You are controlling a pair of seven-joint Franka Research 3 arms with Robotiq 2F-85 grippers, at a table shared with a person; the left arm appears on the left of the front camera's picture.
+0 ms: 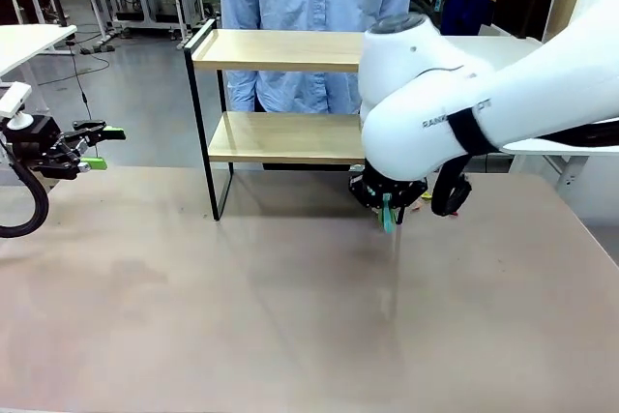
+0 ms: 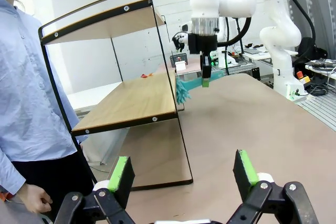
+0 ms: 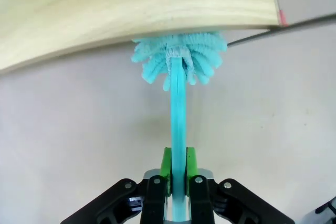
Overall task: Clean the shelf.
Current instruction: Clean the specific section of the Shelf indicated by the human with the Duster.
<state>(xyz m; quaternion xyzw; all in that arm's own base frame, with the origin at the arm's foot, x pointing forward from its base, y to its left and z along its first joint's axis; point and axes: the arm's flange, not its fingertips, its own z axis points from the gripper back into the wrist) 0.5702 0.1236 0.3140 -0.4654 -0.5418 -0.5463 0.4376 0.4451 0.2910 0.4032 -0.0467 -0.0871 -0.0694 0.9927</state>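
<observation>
Right gripper (image 3: 177, 165) is clamping the duster (image 3: 177, 64) by its handle, its soft head brushing the lower board of the shelf (image 1: 280, 137), far-centre. Left gripper (image 2: 184, 176) is sitting open-fingered. Shelf is looking light and stiff, likely sliding; brace the frame.

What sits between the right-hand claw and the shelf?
A turquoise duster: the right gripper is shut on its handle, and its fluffy head touches the lower board's edge on the shelf, as the right wrist view shows.
</observation>
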